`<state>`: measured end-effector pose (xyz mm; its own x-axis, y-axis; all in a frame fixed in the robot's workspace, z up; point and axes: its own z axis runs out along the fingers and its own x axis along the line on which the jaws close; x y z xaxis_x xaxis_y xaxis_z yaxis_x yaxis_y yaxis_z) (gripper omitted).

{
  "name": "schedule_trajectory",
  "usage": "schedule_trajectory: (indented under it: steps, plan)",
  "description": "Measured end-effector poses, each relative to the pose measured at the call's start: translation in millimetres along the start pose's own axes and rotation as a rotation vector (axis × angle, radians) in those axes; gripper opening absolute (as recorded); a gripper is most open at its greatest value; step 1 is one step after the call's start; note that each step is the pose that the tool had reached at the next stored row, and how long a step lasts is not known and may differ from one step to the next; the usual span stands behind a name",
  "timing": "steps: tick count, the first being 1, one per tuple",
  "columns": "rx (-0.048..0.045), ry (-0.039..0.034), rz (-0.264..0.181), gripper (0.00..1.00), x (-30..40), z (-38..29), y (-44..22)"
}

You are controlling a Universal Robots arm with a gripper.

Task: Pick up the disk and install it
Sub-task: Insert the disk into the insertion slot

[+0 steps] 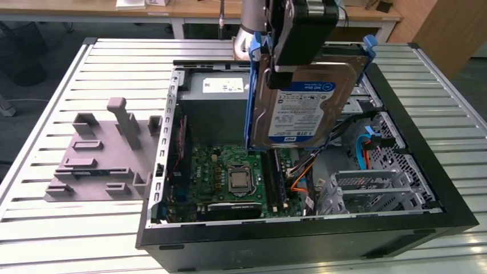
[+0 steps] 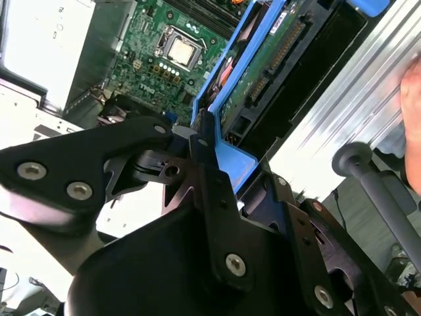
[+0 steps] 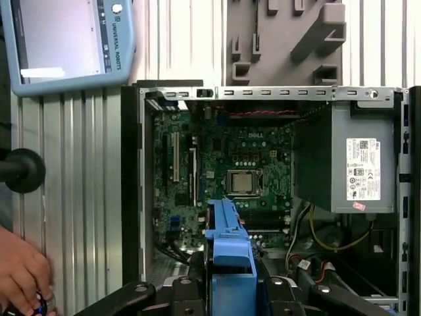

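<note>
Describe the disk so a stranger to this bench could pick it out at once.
Find the open black computer case on the slatted metal table. Just above its interior, the tool grips a flat silver-grey disk, held roughly upright. Its blue plastic frame and blue-and-white label set it apart from the larger grey power supply with a white sticker, mounted inside the case.

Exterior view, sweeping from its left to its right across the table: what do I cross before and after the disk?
grey plastic fixture → processor socket → the disk, held up off the table → metal drive cage
</note>
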<state>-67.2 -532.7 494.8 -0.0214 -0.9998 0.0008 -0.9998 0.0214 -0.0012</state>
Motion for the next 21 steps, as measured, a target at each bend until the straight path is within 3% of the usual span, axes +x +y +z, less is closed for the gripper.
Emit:
schedule_trajectory:
  steps: [8,16,21]
  plan:
    - [0.0001,-0.0003,-0.009,0.36,12.3,4.8,-2.4]
    - [0.0001,-0.0002,-0.01,0.36,14.2,8.9,-22.5]
    - [0.0001,-0.0003,-0.009,0.36,18.0,11.1,-27.5]
